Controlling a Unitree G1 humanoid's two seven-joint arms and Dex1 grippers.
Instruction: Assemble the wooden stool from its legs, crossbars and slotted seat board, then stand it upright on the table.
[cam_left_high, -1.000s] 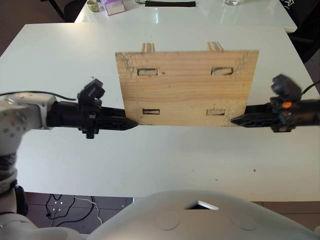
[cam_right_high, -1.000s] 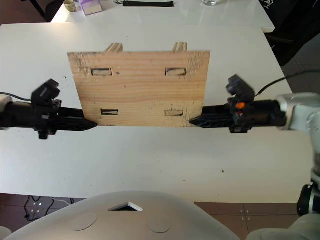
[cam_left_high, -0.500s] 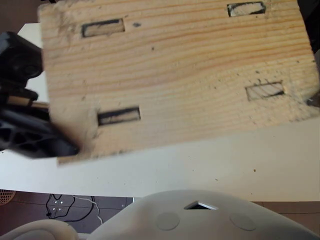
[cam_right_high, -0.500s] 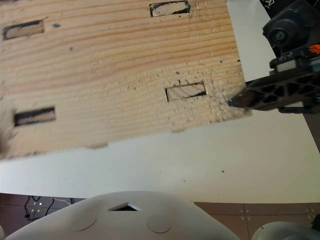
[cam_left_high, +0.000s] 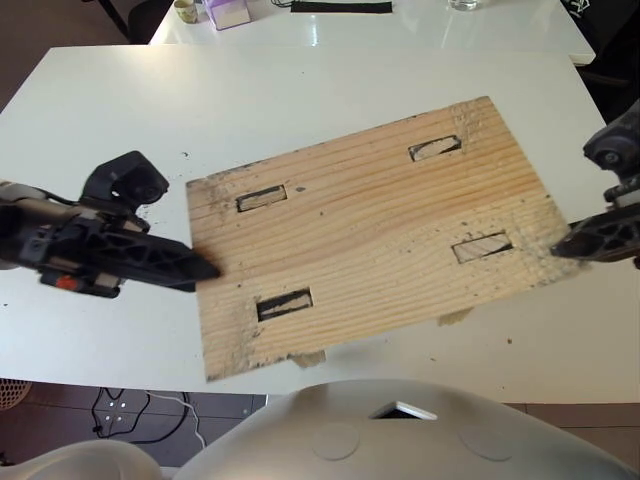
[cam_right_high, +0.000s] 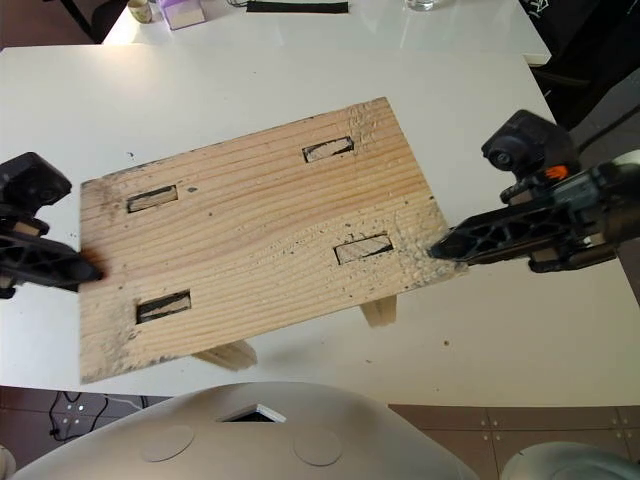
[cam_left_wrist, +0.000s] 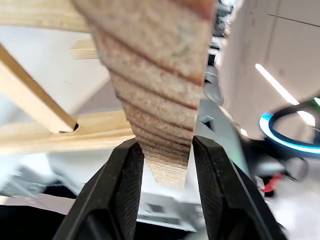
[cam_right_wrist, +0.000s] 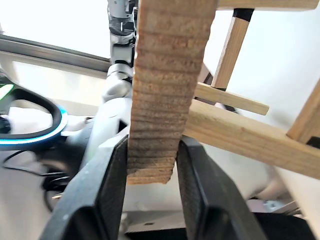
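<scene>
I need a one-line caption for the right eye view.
The left claw and right claw grip opposite edges of the slotted seat board; two legs show beneath it.

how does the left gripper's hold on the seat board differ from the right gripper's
The left gripper clamps the seat board about midway along its left edge; the right gripper clamps the right edge close to the near corner. In the wrist views, the board end looks tapered between the left gripper's fingers but square between the right gripper's fingers. Both are shut on the board from opposite sides.
</scene>
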